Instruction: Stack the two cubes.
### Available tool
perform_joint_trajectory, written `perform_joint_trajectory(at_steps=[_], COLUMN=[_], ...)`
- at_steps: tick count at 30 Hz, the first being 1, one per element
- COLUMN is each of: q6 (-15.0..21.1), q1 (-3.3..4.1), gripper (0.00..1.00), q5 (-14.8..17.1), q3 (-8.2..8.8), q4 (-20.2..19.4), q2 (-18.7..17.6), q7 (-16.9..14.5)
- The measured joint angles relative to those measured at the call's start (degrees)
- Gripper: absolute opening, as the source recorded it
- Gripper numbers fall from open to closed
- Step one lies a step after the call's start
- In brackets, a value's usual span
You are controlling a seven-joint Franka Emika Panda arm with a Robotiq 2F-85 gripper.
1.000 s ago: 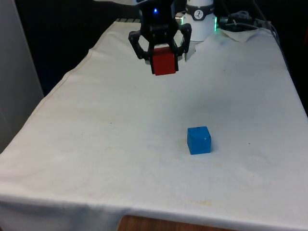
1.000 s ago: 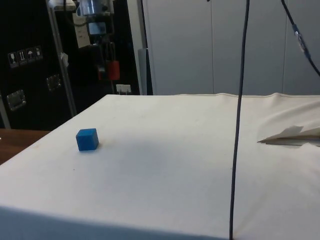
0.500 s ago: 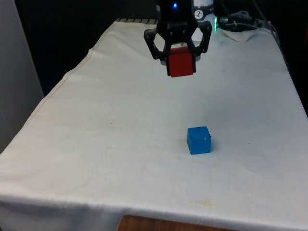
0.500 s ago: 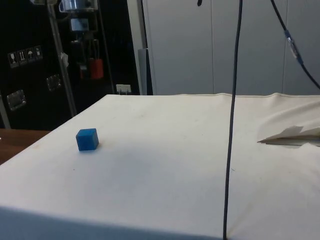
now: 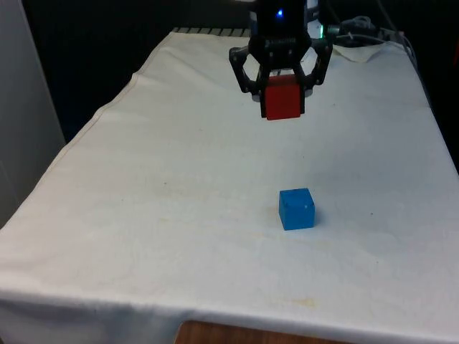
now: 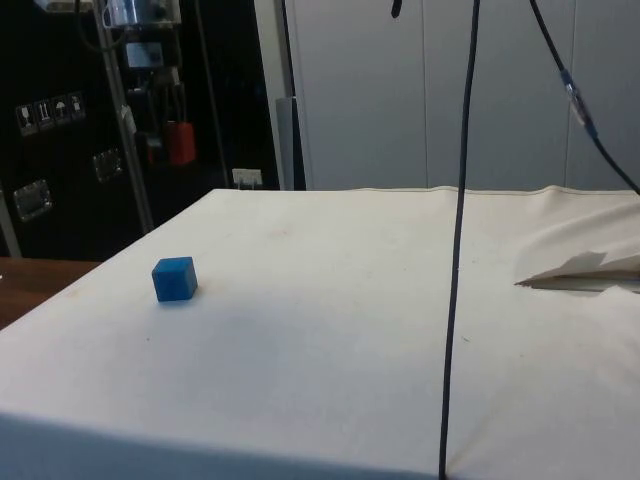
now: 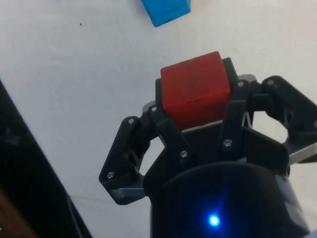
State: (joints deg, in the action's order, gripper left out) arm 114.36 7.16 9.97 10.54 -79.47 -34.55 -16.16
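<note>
— Moved since the earlier frame?
— Gripper [image 5: 284, 92], with the red cube [image 5: 283, 98] clamped between its fingers, has travelled toward the front view's right; it hangs in the air over the near half of the table [image 5: 143, 179]. Blue cube [image 5: 296, 208]: unmoved.

— Item, left: red cube?
— Solid-looking block, matt faces, crisp edges. Judged light and stiff, not fragile. Fingers closed on two opposite flat sides, bottom face left free for setting down.

— Item, right: blue cube?
— Same shape and about the same size, smooth faces, resting flat on the near half of the table, about as near the camera as the gripper and slightly to the front view's right. Level top should take a stack, though a light block may shift if nudged.

— Surface?
— White cloth, soft, faintly stained and creased.
</note>
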Motion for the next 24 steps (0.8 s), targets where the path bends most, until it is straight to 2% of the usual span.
perform_joint_trajectory(at_steps=[4, 12, 18, 24], q6=[0.00, -2.01, -2.12, -1.55], q1=[0.17, 0.57, 0.74, 0.63], gripper=[0.00, 0.00, 0.00, 0.00], q5=[-1.60, -4.81, -4.98, -4.01], q3=[-0.57, -1.83, -2.75, -3.15], q4=[0.57, 4.58, 7.68, 8.94], q2=[-0.40, -3.04, -5.79, -7.33], q7=[1.32, 4.13, 5.21, 5.21])
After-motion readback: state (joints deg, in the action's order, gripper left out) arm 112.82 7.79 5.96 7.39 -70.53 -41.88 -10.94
